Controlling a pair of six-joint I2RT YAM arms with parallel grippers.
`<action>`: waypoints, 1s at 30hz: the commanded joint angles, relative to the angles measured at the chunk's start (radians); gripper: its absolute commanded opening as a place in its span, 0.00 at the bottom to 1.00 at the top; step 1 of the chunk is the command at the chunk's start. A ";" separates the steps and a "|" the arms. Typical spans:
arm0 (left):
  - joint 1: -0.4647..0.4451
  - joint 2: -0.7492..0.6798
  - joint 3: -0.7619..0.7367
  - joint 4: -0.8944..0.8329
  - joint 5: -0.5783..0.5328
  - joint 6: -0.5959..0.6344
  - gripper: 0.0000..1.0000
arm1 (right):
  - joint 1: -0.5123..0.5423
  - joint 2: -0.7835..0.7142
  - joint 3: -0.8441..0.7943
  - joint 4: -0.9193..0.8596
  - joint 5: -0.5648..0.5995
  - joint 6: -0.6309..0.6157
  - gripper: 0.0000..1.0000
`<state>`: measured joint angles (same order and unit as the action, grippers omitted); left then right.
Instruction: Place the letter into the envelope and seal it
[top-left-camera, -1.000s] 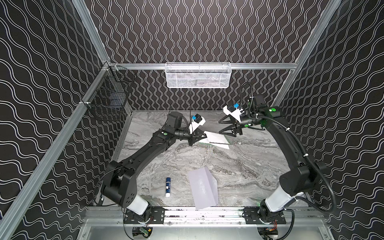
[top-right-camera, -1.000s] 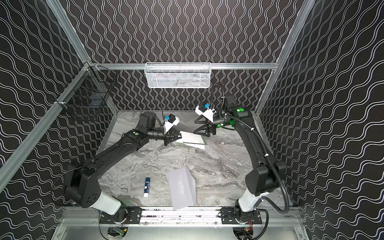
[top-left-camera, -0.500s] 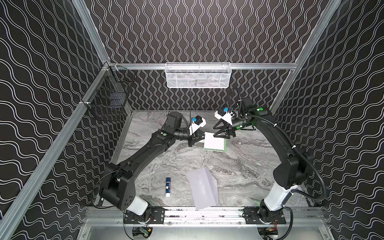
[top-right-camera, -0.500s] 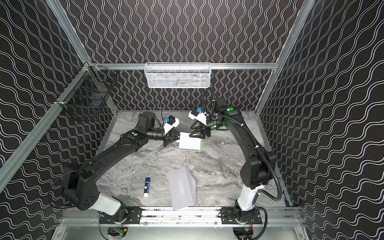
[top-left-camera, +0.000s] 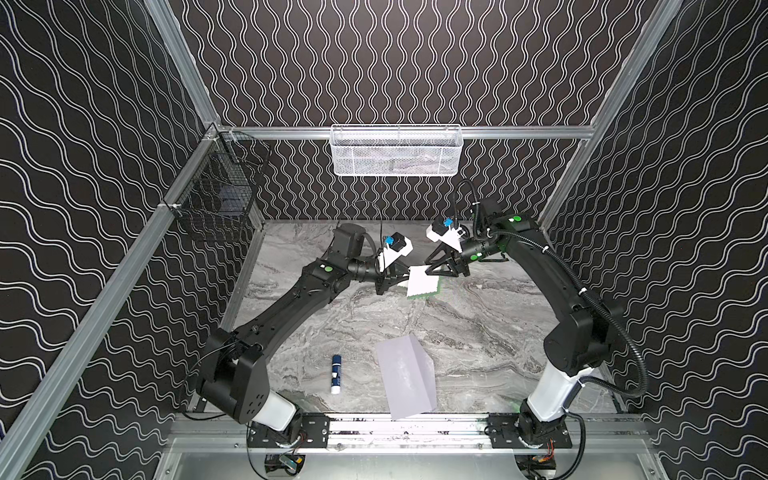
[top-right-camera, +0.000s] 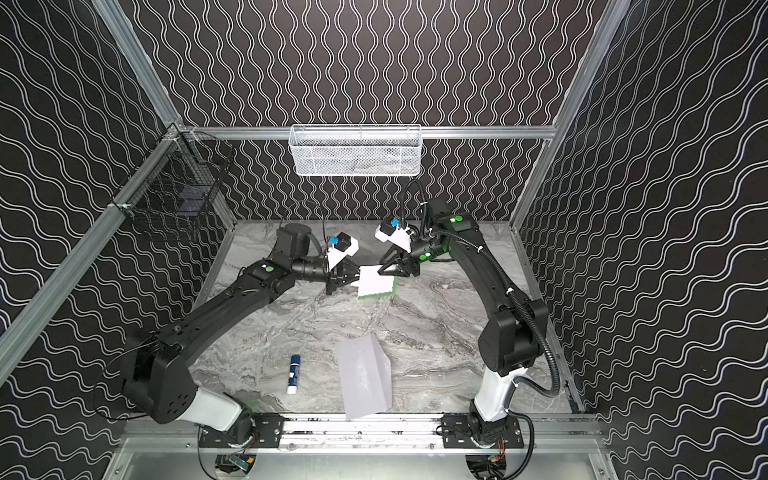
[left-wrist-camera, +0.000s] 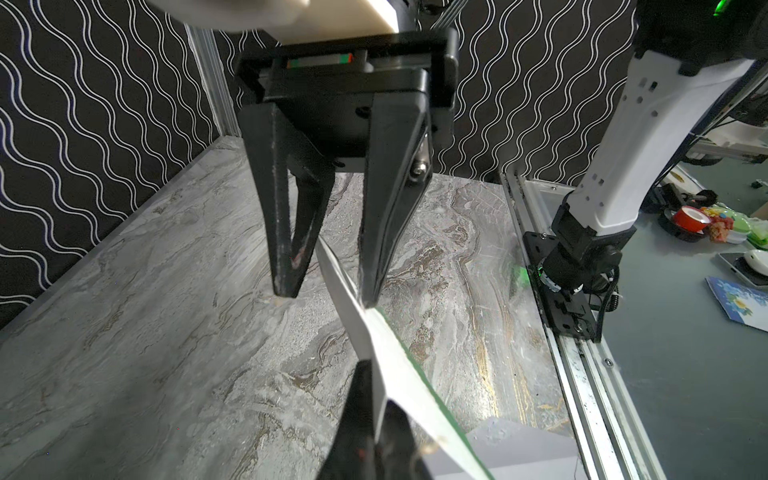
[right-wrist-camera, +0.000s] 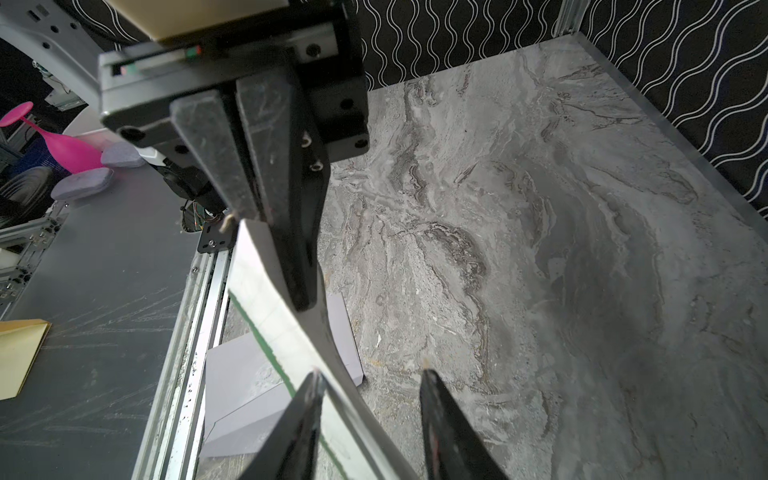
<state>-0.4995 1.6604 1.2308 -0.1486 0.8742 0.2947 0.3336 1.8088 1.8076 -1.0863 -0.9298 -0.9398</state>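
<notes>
Both arms are extended to rear centre, tips facing. The letter (top-left-camera: 423, 284) is clamped by the left gripper (top-left-camera: 400, 279) above the table (top-left-camera: 478, 332), well apart from the envelope (top-left-camera: 407, 376). The right gripper (top-left-camera: 427, 270) has been brought in since a second ago, jaws narrowed but apart around the opposite edge

letter (top-left-camera: 422, 284): thin matt white paper, creased, green printed border
envelope (top-left-camera: 407, 376): smooth matt pale lavender paper
bench (top-left-camera: 478, 332): smooth grey marble-look top, faint sheen
right claw (left-wrist-camera: 328, 297): matt black plastic, scuffed and scratched
glue stick (top-left-camera: 336, 373): glossy blue and white plastic
hanging basket (top-left-camera: 395, 151): white-coated metal mesh
frame rail (top-left-camera: 415, 428): bare silvery metal, dull sheen
</notes>
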 joint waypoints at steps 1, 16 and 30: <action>0.001 -0.002 0.004 0.000 -0.012 0.021 0.00 | 0.002 0.003 0.007 -0.032 -0.005 -0.022 0.36; 0.002 -0.013 0.004 -0.011 -0.048 0.009 0.12 | -0.005 0.032 0.038 -0.083 0.026 -0.034 0.00; 0.085 -0.228 -0.135 0.049 -0.038 -0.070 0.63 | -0.018 0.030 0.053 -0.063 -0.010 -0.057 0.00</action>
<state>-0.4278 1.4223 1.0958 -0.1570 0.8173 0.2581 0.3168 1.8462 1.8488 -1.1370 -0.8974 -0.9615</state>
